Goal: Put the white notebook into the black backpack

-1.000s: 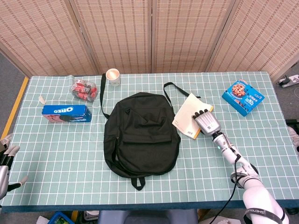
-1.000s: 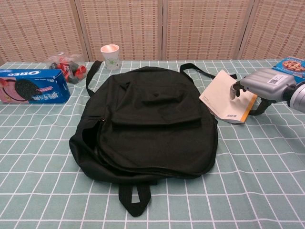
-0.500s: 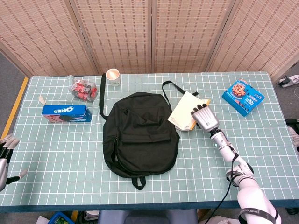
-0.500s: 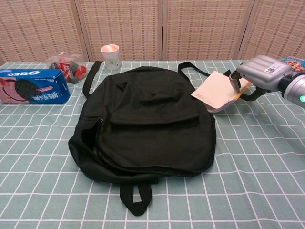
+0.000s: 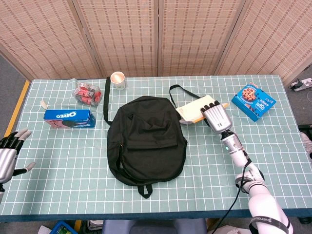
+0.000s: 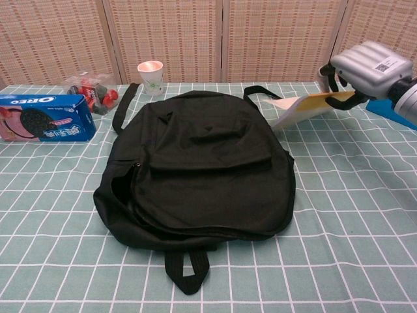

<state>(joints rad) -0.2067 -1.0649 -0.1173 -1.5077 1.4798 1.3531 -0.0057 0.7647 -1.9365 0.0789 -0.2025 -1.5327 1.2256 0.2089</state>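
Note:
The black backpack lies flat in the middle of the table, and its zip is open at the left side. My right hand grips the white notebook by its right edge, lifted just right of the backpack's top. The notebook hangs tilted with its free edge low, close to the backpack's shoulder strap. My left hand hovers open at the far left edge of the head view, over the table's near left corner, holding nothing.
An Oreo box, a pack of red snacks and a paper cup sit at the back left. A blue cookie box lies at the back right. Wicker screens stand behind the table.
My right hand has raised the notebook off the table and carried it back, tipping it from lying flat to tilted. My left hand has risen further into view at the left edge.

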